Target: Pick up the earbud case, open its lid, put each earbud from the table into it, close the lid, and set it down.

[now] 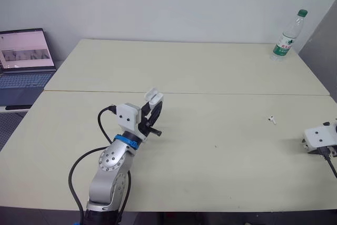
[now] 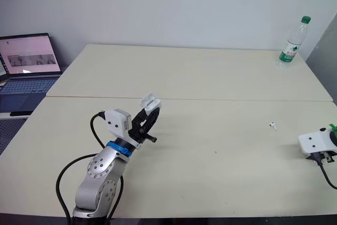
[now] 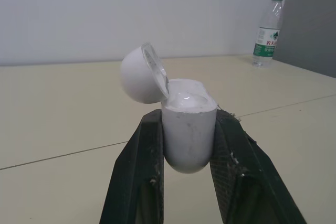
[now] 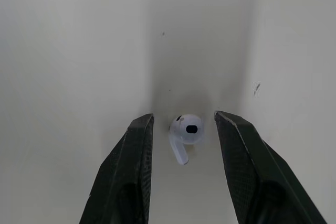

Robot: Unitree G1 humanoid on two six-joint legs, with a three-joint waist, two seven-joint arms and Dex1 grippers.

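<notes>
Wide bare run of table [image 1: 221,167] across the middle, from the left arm over to the right edge, crossed only by a thin seam [image 1: 210,93] from side to side between near half and far half. Far right corner taken by a plastic bottle [image 1: 287,36], upright, close to the back edge; past the left edge, lower down, an open laptop [image 1: 23,64]. Up from the near edge, well inside the left side: left forearm [image 1: 113,164] angled up and forward, blue band [image 1: 126,140] at the wrist, left gripper [image 3: 189,124] held clear of the top and aimed toward the far side. Clamped tight on the earbud case [image 3: 188,145], one black finger against each side of the white body, rounded bottom hanging between them. Lid [image 3: 140,74] tipped back on its hinge, open, glossy hollow on show. Over by the right edge of the table: right gripper [image 4: 184,115], pointed down at the top, fingers spread apart, nothing gripped. Between them, on the surface, with a gap to either finger: an earbud [image 4: 187,129], stem toward the wrist. Nearer the middle, well apart from that hand, a small white speck [image 1: 271,119] on the near half, probably the other earbud, too small to be sure.
</notes>
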